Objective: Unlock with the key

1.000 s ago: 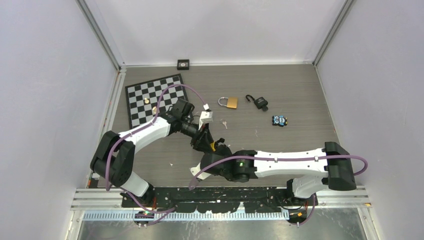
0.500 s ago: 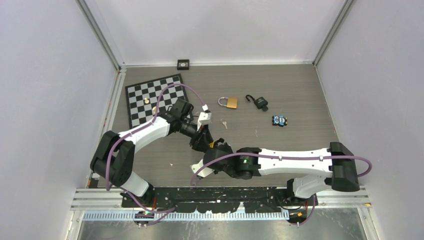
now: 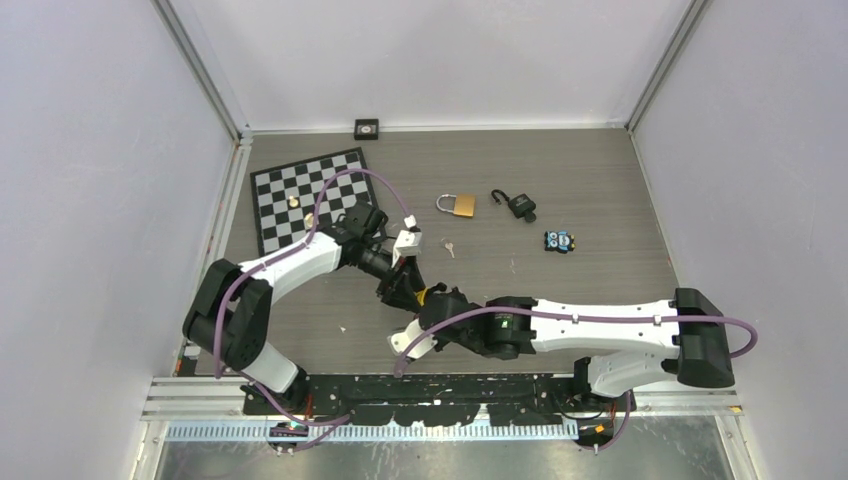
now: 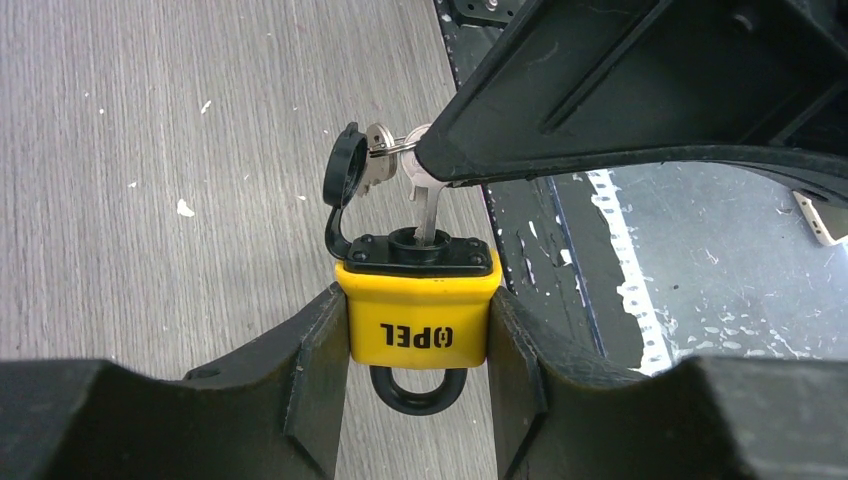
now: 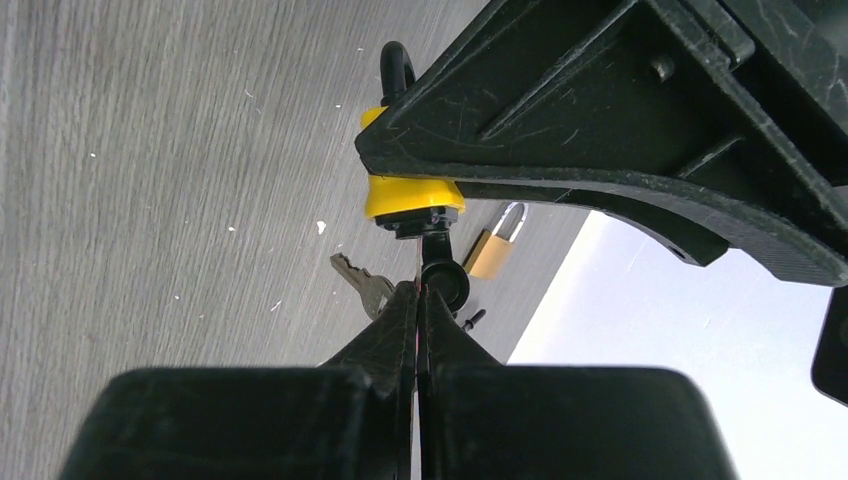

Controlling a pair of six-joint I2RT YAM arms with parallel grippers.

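Observation:
In the left wrist view a yellow padlock [image 4: 418,320] with a black shackle [image 4: 418,392] sits clamped by its sides in my left gripper [image 4: 416,340], above the table. Its keyhole end faces my right gripper [image 5: 417,295], which is shut on the key [image 4: 427,205]. The key's blade is in the keyhole. A spare key [image 4: 378,165] hangs from the same ring beside the open black dust cap [image 4: 345,165]. Both shackle legs run into the lock body. From above, the two grippers meet at the padlock [image 3: 424,293] near the table's middle front.
A brass padlock [image 3: 459,205], a black padlock [image 3: 517,205] with its shackle open, a loose small key [image 3: 450,248] and a blue object [image 3: 560,241] lie further back. A chessboard mat [image 3: 300,195] lies at the back left. The black base rail [image 3: 450,385] runs along the near edge.
The right arm's elbow has swung to the right and its gripper has turned slightly. The left gripper and padlock have barely moved. Both grips are unchanged.

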